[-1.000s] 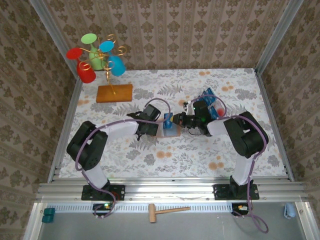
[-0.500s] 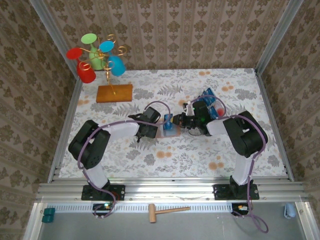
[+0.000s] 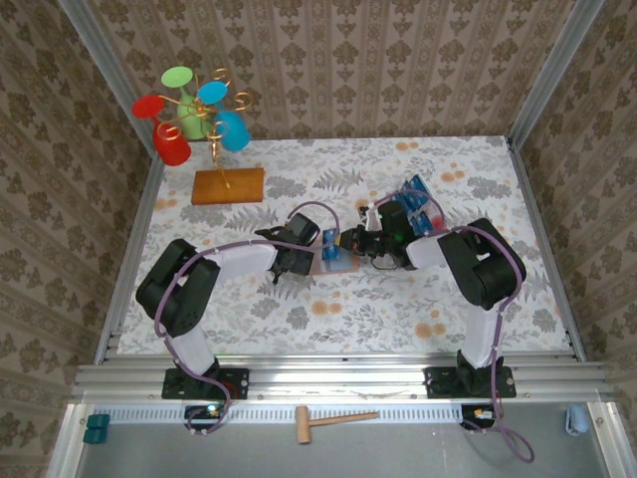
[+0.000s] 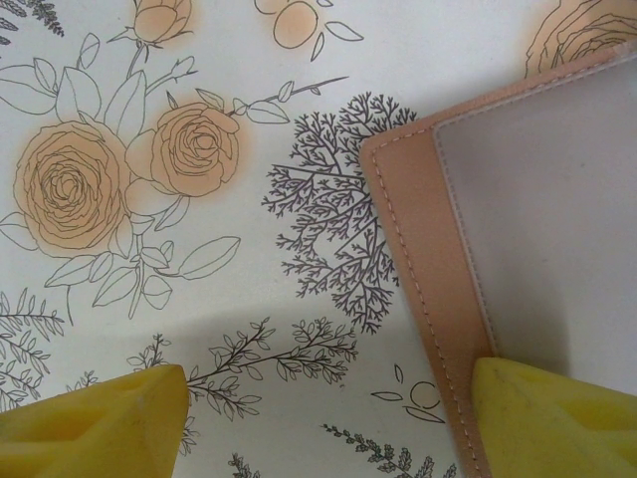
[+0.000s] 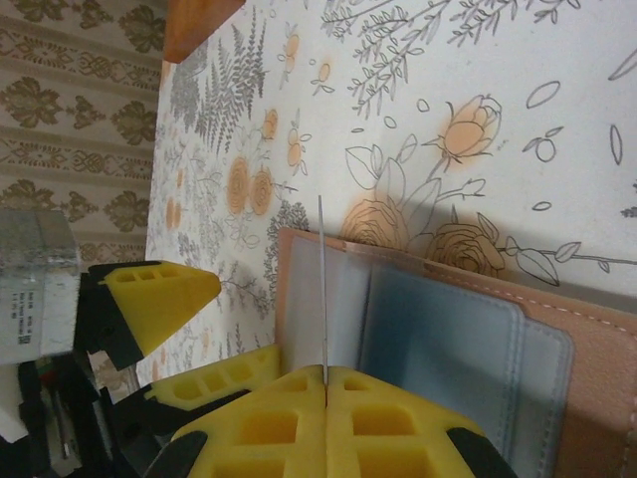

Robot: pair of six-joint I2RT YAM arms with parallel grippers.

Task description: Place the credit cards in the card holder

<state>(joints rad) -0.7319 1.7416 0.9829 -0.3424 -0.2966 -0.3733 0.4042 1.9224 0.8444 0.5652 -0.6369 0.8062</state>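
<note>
My right gripper [image 5: 324,370] clamps a credit card [image 5: 322,279] edge-on over the open card holder [image 5: 597,358] mid-table; I'd tilt it toward the 3 o'clock pocket [image 5: 443,344], spread left gripper [image 4: 328,418] holding the holder flat.

Right gripper [image 5: 324,378] moved its credit card [image 5: 322,289] left over the card holder [image 5: 582,329]

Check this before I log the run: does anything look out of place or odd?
A wooden mallet lies off the table, on the grey ledge at its near side. Nothing else stands out: the card holder lies open, and the right gripper pinches a card edge-on over it.
</note>
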